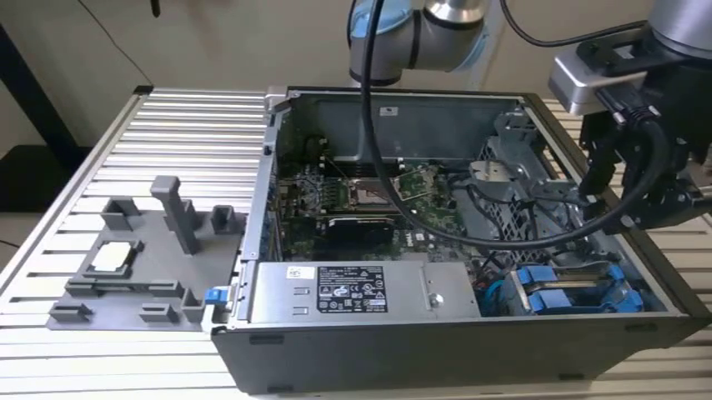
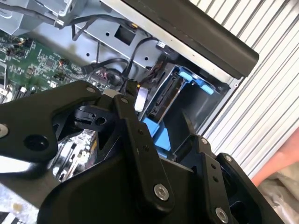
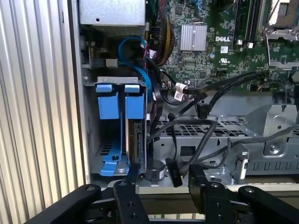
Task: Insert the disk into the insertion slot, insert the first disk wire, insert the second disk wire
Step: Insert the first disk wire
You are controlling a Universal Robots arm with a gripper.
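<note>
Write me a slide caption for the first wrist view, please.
Open gripper poised by the insertion slot, the blue-framed disk standing inside, black cables alongside.

A robotics lab: an open computer case (image 1: 445, 354) on a slotted aluminium bench (image 1: 189, 125).

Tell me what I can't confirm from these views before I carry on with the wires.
1. How deep the disk sits in the insertion slot: first wrist view, blue carrier tabs cover its end.
2. The disk's sockets: too dark and small in both wrist views.
3. Whether the black connector touches the open gripper: first wrist view, depth unclear.
</note>
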